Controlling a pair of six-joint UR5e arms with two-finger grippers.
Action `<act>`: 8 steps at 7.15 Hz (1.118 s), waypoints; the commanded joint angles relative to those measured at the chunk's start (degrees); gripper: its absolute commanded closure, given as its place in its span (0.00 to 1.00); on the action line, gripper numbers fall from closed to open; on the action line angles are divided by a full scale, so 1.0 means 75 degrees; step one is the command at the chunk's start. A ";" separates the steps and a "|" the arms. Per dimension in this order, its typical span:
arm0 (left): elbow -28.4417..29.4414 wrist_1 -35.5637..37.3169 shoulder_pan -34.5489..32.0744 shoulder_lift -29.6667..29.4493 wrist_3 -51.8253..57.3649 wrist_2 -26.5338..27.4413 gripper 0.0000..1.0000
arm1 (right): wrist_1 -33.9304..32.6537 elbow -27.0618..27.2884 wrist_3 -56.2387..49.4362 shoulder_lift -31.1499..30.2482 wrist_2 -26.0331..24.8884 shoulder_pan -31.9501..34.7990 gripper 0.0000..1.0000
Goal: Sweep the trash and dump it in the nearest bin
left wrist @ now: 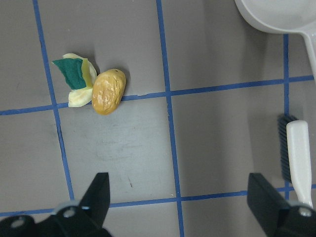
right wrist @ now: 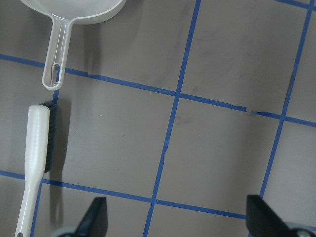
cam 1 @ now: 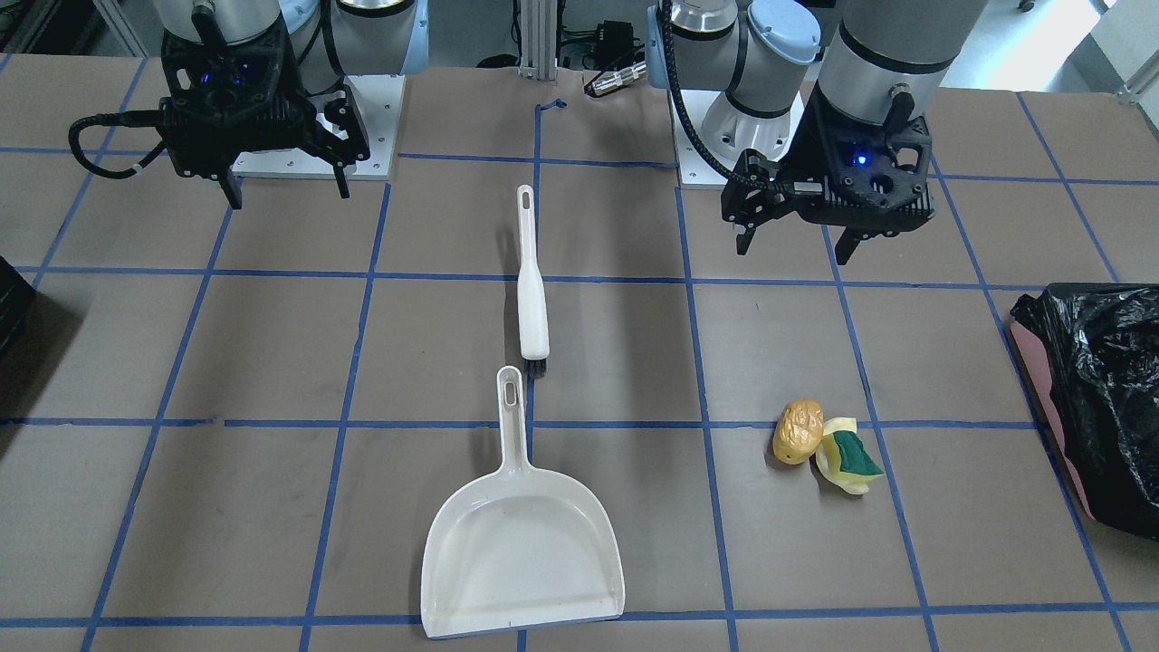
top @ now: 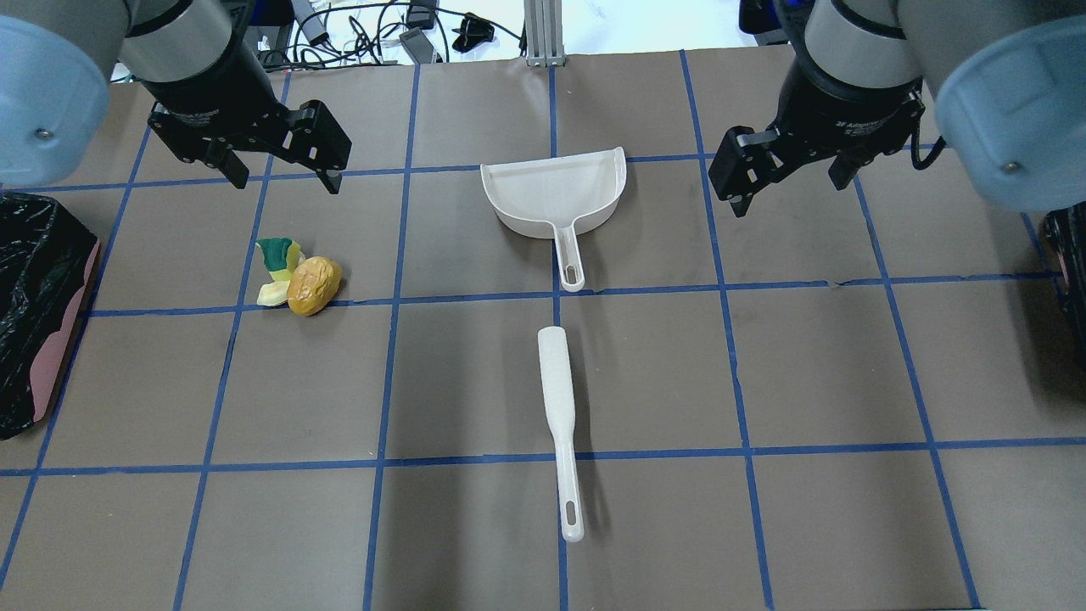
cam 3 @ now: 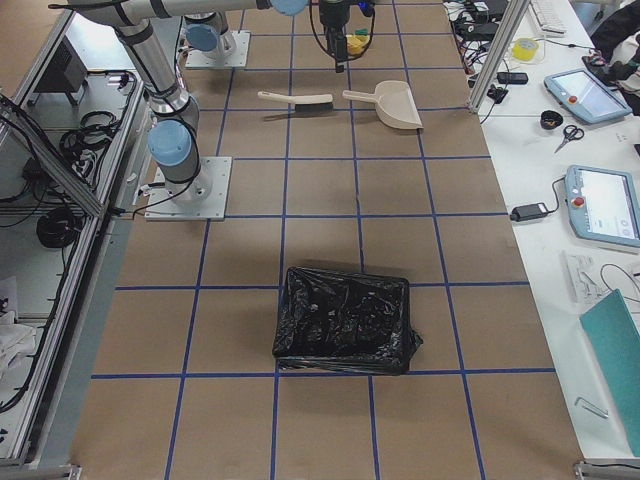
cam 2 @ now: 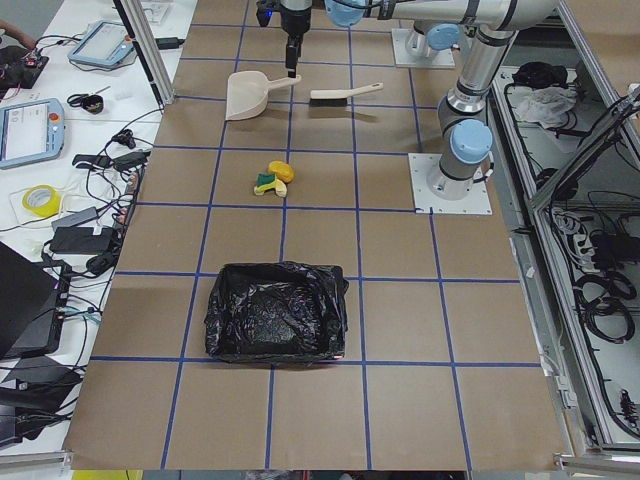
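Left claw and right claw hung wide open, holding nothing, above the surface. Trash lay clustered on the left, scraps touching, near the left claw, between bin and dustpan.

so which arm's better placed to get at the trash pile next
Left, probably. The trash lies close to the open left claw, with the bin on that side; the right claw hovers far across, past the dustpan.
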 commanded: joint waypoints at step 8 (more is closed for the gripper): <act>-0.0287 0.0034 -0.0046 0.0118 -0.0101 -0.0079 0.00 | 0.0476 0.0004 -0.0043 -0.0006 0.0002 0.0007 0.00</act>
